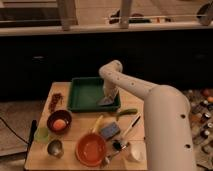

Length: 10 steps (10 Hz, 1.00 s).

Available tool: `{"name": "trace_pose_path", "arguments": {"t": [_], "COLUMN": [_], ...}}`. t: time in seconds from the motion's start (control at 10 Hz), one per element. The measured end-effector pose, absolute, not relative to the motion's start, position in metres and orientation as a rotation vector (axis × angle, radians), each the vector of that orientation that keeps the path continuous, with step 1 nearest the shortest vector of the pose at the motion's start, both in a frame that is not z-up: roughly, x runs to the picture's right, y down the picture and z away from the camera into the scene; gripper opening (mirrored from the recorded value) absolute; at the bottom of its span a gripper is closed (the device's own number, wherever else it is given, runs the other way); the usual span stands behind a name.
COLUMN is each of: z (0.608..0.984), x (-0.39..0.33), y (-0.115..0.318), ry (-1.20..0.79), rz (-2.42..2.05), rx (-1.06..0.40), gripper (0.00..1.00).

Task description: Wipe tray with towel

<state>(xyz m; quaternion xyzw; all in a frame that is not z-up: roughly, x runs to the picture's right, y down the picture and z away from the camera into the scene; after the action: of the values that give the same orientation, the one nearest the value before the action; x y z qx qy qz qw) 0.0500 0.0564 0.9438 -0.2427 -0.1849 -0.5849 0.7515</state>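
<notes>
A dimly lit kitchen-style work area. A light wooden table (40, 161) carries kitchen things: a round orange bowl (91, 149), a dark red bowl (59, 121), a small metal cup (54, 148), a blue rectangular sponge (110, 131) and a green rectangular plastic tray (76, 96). Small jars and bottles (202, 107) crowd the right edge. A long dark counter (60, 55) runs behind. The gripper (108, 97) of the white arm (130, 85) sits low inside the tray's right side.

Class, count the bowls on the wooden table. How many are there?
2: a dark red bowl at front left, an orange bowl nearer the front edge. The arm may hide others. The gripper is at the right end of the green tray.
</notes>
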Motion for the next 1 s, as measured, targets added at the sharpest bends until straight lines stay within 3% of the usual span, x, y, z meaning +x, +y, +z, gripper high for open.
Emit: {"name": "trace_pose_path", "arguments": {"t": [0.5,1.0], "z": [0.963,0.961], "x": [0.026,-0.023], "y": [0.026,0.035], "ry": [-0.379,-0.472], "rz": [-1.274,-1.390], "rx": [-0.474,-0.436], "gripper": [0.00,0.00]}}
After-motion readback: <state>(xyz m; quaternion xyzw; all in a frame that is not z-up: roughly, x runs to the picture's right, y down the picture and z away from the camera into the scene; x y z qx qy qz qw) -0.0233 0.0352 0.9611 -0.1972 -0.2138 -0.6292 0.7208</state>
